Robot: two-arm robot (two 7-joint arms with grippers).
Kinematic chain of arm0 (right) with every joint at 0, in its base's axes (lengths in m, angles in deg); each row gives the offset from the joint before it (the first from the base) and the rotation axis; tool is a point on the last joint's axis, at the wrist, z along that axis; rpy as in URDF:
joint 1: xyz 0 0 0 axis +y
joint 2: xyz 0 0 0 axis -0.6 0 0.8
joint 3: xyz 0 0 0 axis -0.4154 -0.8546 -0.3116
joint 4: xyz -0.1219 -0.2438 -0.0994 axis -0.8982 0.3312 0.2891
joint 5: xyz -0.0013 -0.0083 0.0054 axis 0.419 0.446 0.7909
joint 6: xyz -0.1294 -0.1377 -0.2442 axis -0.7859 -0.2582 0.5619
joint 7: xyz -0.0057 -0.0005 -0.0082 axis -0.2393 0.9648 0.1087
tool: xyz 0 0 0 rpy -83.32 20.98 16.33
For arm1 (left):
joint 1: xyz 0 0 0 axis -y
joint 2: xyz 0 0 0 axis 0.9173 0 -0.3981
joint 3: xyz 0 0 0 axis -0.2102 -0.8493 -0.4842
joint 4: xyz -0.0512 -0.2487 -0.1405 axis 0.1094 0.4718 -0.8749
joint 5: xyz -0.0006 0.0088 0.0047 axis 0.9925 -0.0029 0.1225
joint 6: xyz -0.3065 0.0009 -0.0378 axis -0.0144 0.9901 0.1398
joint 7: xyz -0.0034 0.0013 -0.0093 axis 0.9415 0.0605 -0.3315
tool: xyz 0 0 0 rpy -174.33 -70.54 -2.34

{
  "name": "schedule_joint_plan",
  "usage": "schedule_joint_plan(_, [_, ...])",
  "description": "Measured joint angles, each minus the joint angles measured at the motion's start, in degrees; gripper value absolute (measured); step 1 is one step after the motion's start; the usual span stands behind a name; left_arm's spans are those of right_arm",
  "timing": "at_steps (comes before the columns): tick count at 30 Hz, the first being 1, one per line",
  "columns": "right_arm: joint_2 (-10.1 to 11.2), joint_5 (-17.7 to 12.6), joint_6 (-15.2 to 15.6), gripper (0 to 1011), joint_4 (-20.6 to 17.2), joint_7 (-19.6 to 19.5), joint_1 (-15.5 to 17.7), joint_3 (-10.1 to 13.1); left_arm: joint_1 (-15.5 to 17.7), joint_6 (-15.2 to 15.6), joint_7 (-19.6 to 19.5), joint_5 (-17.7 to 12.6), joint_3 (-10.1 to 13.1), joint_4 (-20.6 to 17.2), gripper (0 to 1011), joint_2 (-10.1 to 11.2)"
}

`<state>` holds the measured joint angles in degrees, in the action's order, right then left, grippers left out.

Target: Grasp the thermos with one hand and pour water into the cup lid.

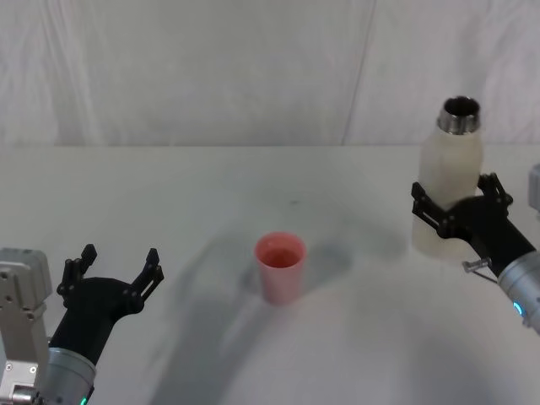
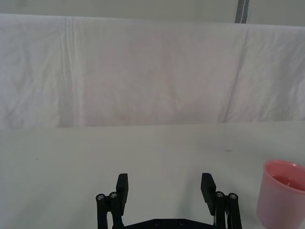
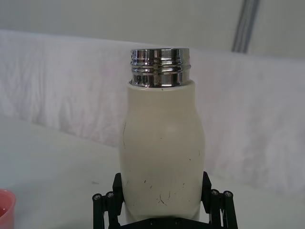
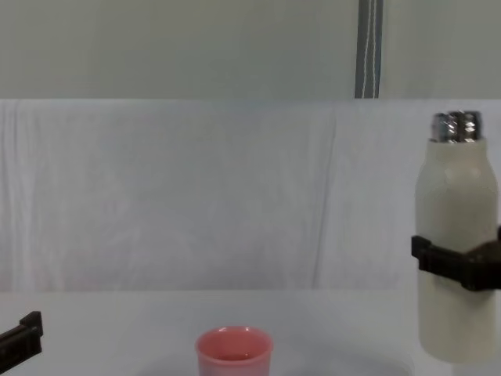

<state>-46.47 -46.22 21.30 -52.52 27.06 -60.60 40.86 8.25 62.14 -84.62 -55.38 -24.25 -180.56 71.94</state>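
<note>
Your right claw [image 1: 460,211] is gripping the thermos [image 1: 450,181] upright at the tabletop's [image 1: 169,194] right side, well apart from the cup lid [image 1: 280,267]. Your left claw [image 1: 118,270] is idling open. Next, you're likely carrying it over and tilting.

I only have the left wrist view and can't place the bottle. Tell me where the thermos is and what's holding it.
Observer: The thermos is held upright just above the robot's right side of the table, with the right gripper clamped around its lower body.
Operator: Report the neck.
Observer: No cap is on it; the threaded steel neck is bare and its mouth is open.
Operator: Place the cup lid against the thermos.
Observer: The cup lid stands upright near the table's middle, well apart from the thermos, toward the robot's left of it. The left gripper waits open on the robot's left, clear of the cup lid.
</note>
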Motion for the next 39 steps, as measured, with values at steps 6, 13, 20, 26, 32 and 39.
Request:
schedule_joint_plan(6, [2.5,3.4,1.6,951,-1.0,1.0,-2.6,-2.2,0.0,0.0,0.0,0.0,0.0,0.0,1001,0.0])
schedule_joint_plan(13, [3.9,5.8,2.4,951,-1.3,1.8,-5.2,-3.8,0.0,0.0,0.0,0.0,0.0,0.0,1001,0.0])
schedule_joint_plan(20, [5.5,8.1,3.2,951,-1.9,3.1,-7.0,-5.6,0.0,0.0,0.0,0.0,0.0,0.0,1001,0.0])
schedule_joint_plan(26, [6.7,9.9,4.0,951,-2.0,3.8,-7.8,-6.8,0.0,0.0,0.0,0.0,0.0,0.0,1001,0.0])
schedule_joint_plan(32, [7.4,11.4,4.3,951,-1.7,4.5,-8.5,-8.0,0.0,0.0,0.0,0.0,0.0,0.0,1001,0.0])
schedule_joint_plan(39, [8.2,13.6,4.3,951,-0.9,5.0,-9.5,-9.6,0.0,0.0,0.0,0.0,0.0,0.0,1001,0.0])
